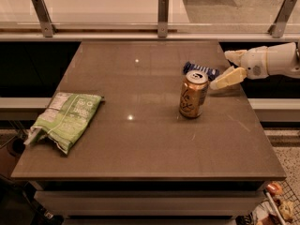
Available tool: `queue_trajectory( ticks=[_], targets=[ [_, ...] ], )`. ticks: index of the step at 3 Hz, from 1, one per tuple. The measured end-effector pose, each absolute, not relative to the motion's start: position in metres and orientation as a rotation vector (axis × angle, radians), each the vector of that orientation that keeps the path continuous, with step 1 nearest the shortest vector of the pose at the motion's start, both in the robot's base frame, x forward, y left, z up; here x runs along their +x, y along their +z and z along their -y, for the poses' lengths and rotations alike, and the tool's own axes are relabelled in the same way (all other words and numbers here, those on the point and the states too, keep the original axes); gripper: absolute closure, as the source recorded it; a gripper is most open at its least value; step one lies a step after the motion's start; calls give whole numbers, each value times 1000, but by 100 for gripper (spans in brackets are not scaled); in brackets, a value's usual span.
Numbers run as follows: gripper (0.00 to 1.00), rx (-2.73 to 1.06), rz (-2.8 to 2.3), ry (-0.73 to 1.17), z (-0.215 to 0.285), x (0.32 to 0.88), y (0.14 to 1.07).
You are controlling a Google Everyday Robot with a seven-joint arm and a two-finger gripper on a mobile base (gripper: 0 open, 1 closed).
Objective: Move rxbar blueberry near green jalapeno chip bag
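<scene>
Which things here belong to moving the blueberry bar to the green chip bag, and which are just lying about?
Job: rxbar blueberry, behind the drink can; green jalapeno chip bag, at the table left edge; claw, open, just right of the bar.
Lying about: drink can, right of centre.
</scene>
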State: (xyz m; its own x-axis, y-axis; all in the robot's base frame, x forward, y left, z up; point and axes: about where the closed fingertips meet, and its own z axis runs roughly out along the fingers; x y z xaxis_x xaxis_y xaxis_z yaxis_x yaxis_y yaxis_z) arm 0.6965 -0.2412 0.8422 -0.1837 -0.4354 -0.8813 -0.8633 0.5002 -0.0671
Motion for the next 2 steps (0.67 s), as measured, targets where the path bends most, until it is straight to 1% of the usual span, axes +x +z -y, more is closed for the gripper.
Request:
queue_trajectory(
  ticks=[2],
  targets=[
    [0, -1079, -1782, 654, 217, 704, 823]
  ],
)
